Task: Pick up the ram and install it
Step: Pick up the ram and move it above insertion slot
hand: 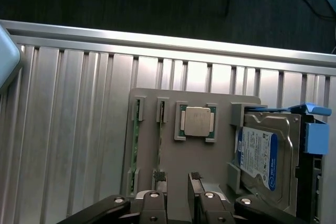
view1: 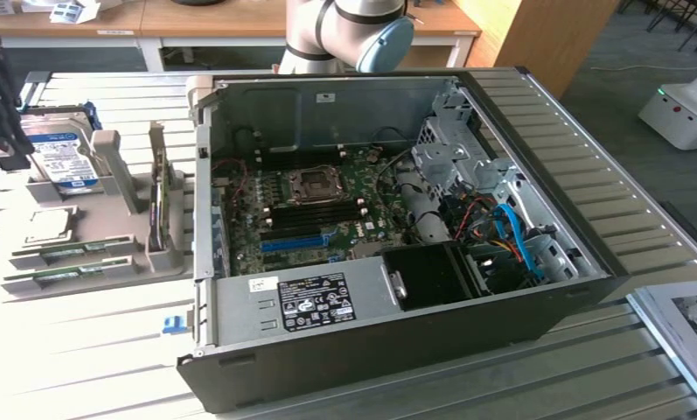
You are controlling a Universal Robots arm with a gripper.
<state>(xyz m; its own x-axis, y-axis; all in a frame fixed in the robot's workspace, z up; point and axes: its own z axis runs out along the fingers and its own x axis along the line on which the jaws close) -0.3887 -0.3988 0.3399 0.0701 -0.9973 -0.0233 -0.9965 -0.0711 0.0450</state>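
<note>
1. Looking through the wrist view, you see the fingers spread apart, gripping nothing, hovering over the grey holder.
2. The ram stands on edge in a holder slot, and 1 fingertip lines up with its end. A second stick sits in the neighbouring slot.
3. The processor chip and hard drive share that holder on the slatted desk.
4. The open computer case lies on the exterior view's right, its motherboard exposed.
</note>
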